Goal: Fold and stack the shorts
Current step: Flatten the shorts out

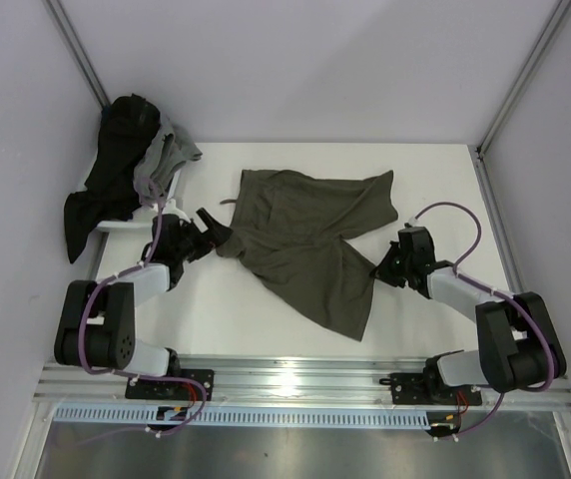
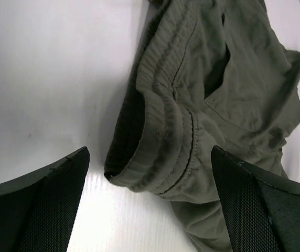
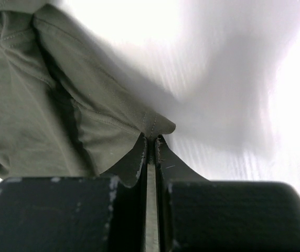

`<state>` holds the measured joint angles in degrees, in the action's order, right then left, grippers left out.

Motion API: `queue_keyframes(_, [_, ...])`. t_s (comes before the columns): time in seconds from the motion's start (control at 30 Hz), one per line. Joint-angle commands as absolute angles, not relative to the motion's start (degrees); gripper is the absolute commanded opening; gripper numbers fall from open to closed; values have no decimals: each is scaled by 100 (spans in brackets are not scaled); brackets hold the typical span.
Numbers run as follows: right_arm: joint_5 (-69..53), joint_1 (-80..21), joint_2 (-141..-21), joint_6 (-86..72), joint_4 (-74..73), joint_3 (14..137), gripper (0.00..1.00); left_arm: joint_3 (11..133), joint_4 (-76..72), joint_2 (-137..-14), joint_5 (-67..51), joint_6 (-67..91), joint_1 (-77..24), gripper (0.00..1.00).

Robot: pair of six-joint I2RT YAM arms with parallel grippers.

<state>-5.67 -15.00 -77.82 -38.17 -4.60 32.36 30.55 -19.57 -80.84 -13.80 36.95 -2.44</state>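
shorts (image 1: 310, 239): mid-desk (image 1: 445, 180), waistband left, legs right | your right gripper (image 3: 150, 144): pinched tight on a leg hem | your left gripper (image 2: 150, 199): wide apart, holding nothing, waistband corner just ahead between its jaws

No text, label, brand, number or sign can be read in any view. No lettering is made out on the shorts (image 2: 202, 94), which are seen close from both wrists. Any marking on the arm bases (image 1: 171, 384) is possibly too small to be told from above.
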Motion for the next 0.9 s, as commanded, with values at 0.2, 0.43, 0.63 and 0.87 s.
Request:
queue_keyframes(0.2, [-773, -1239, -8103, -3428, -598, 3718, 0, 2505, -3410, -8385, -2302, 3806, -193, 82])
queue_keyframes(0.43, [-896, -1125, -8288, -3384, -483, 3762, 0, 2277, -4130, -8630, -2846, 4226, -202, 38])
queue_keyframes(0.63, [-861, -1002, -8446, -3200, -799, 4095, 0, 2531, -4018, -8816, -3243, 4483, -185, 0])
queue_keyframes(0.87, [-791, -335, -8367, -2778, -1379, 4666, 0, 2935, -2131, -7938, -2612, 4096, -158, 0])
